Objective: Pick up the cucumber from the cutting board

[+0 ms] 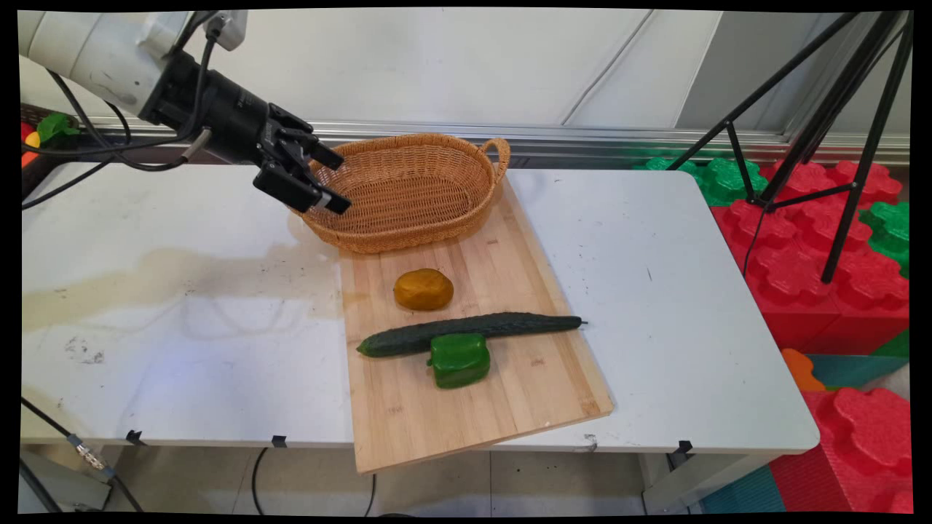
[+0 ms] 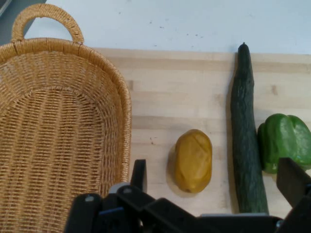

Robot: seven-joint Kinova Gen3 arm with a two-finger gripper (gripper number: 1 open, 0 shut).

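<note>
Black two-finger gripper [image 1: 325, 179] hovering with jaws apart and empty at left rim of oval woven wicker basket [image 1: 408, 191]. Closest below on pale wooden board [image 1: 510, 407]: rounded yellow-brown potato [image 2: 193, 160]. Beyond, long dark cucumber [image 2: 247, 141] lying crosswise, touching green bell pepper [image 2: 285, 141].

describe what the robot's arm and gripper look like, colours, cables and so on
The arm is a thick round white tube with grey scuffs. It ends in a black cylindrical wrist. The gripper is black too, a jointed linkage with two flat fingers. Black cables loop from the arm down past the wrist, one ending in a silver plug.
</note>
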